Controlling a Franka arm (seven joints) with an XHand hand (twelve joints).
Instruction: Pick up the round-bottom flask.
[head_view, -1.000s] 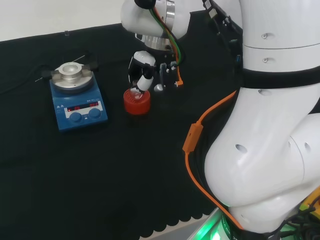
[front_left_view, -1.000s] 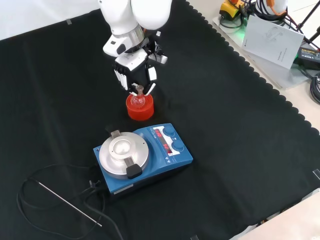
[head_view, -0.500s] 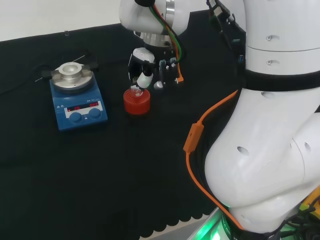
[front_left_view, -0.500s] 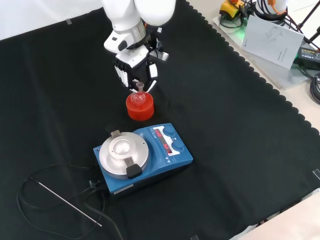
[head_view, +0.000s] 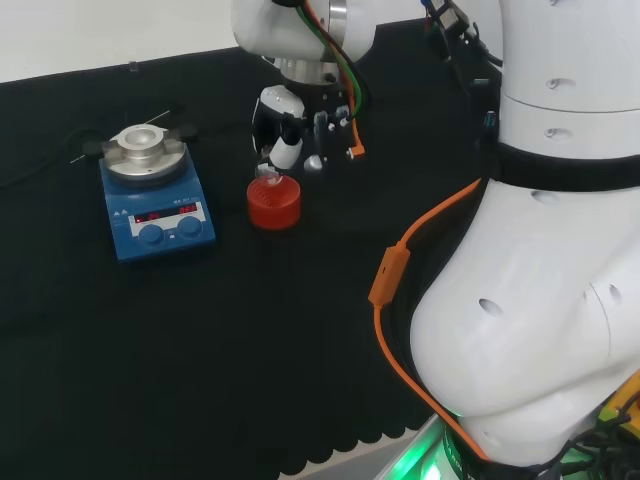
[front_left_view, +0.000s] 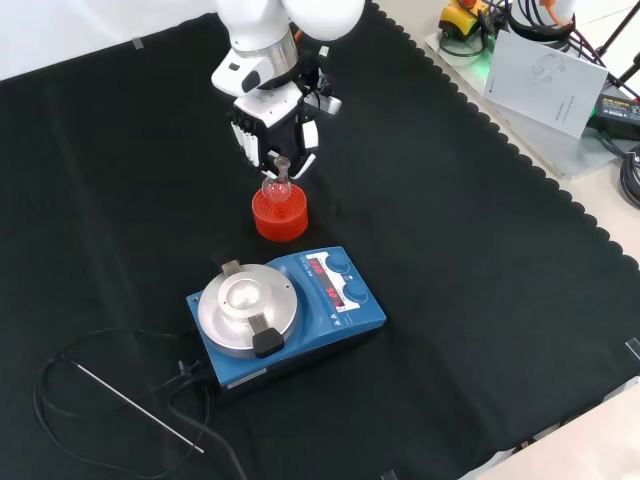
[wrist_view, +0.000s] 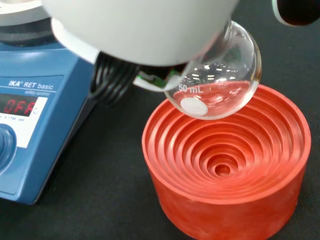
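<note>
We have the hand (front_left_view: 272, 130) pinched on the neck of the round-bottom flask (wrist_view: 216, 80), its bulb hanging just above the red ribbed stand (wrist_view: 225, 165), so it lifts away clear.

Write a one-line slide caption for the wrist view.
The hand holds a clear round-bottom flask just above its red ribbed stand, with a blue hotplate beside it.

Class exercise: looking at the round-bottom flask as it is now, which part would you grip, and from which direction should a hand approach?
Grip the neck, from above. The round-bottom flask has a smooth globe offering no flat hold, while its narrow neck points up; the hand pinches it there, above the red ribbed stand.
</note>
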